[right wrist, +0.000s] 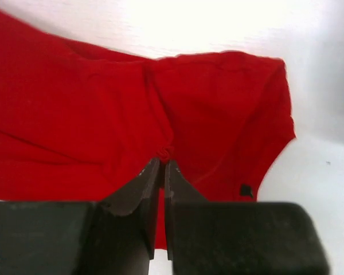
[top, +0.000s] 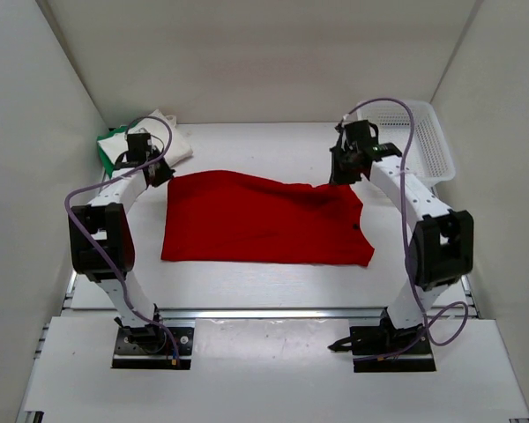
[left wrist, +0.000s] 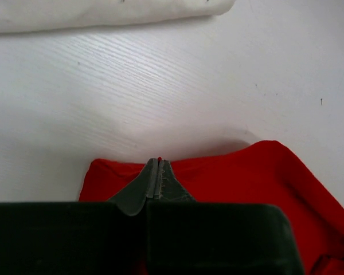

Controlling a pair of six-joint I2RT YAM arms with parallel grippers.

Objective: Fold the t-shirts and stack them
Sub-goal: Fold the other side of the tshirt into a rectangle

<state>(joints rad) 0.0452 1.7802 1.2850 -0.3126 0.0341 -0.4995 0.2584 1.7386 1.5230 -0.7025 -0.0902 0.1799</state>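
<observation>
The red t-shirt (top: 264, 220) lies spread across the middle of the table, with its far edge lifted at both corners. My left gripper (top: 161, 174) is shut on the far left corner. In the left wrist view its closed tips (left wrist: 156, 163) pinch the red cloth's (left wrist: 246, 177) edge. My right gripper (top: 344, 173) is shut on the far right part. In the right wrist view a small bunch of red fabric (right wrist: 74, 114) sits between its tips (right wrist: 165, 159). The white t-shirt (top: 169, 134) lies folded on the green t-shirt (top: 108, 147) at the back left.
A white mesh basket (top: 420, 132) stands at the back right, just behind the right arm. White walls close in the table on three sides. The folded white shirt's edge (left wrist: 103, 11) lies a short way beyond the left gripper.
</observation>
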